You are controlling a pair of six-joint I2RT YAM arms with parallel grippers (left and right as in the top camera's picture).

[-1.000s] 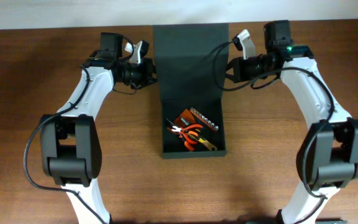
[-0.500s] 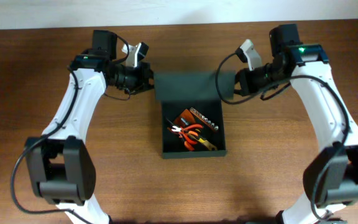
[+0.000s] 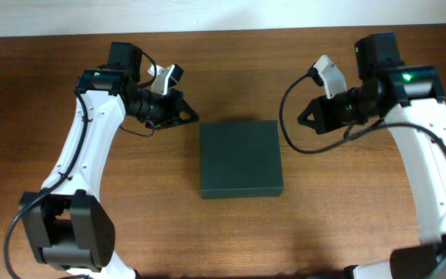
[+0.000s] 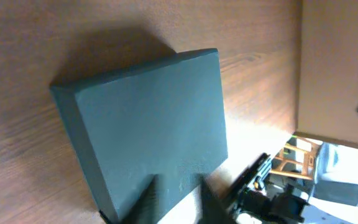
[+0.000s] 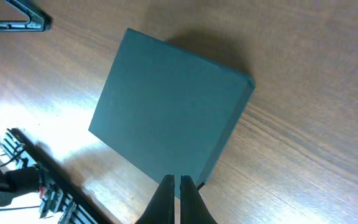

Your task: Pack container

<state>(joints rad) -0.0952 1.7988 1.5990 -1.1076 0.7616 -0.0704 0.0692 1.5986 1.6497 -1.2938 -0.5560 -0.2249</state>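
- Overhead: the container [image 3: 241, 159], a dark green square box, lies flat near the middle of the wooden table [image 3: 223, 232]. Its lid is closed, so only a plain matte top shows.
- Overhead: the left gripper [image 3: 186, 115] hangs just off the box's far left corner, apart from it. Its dark fingers fan out into a wedge — spread, with nothing between them.
- Overhead: the right gripper [image 3: 303, 122] sits off the far right corner, likewise apart from the box, with its tip pointing toward it. From here its fingers read as one dark point.
- Overhead: the white left arm [image 3: 80, 155] and right arm [image 3: 428, 167] curve in from the near edge, with the container between them.
- Left wrist: the container [image 4: 148, 118] fills mid-frame at a slant, closed, with one side wall visible along its left. Bare table [image 4: 42, 37] lies around it.
- Left wrist: the left gripper [image 4: 178, 186] enters from the bottom edge. Its two blurred fingers [image 4: 143, 202] stand apart, the green lid shows through the gap, and they hold nothing.
- Right wrist: the container [image 5: 166, 106] appears as a tilted square in mid-frame, lid down, resting on the table [image 5: 303, 124].
- Right wrist: the right gripper [image 5: 177, 183] rises from the bottom edge. Its fingers [image 5: 165, 202] are pressed together with only a hairline slit between them — empty, in front of the box's nearest edge.
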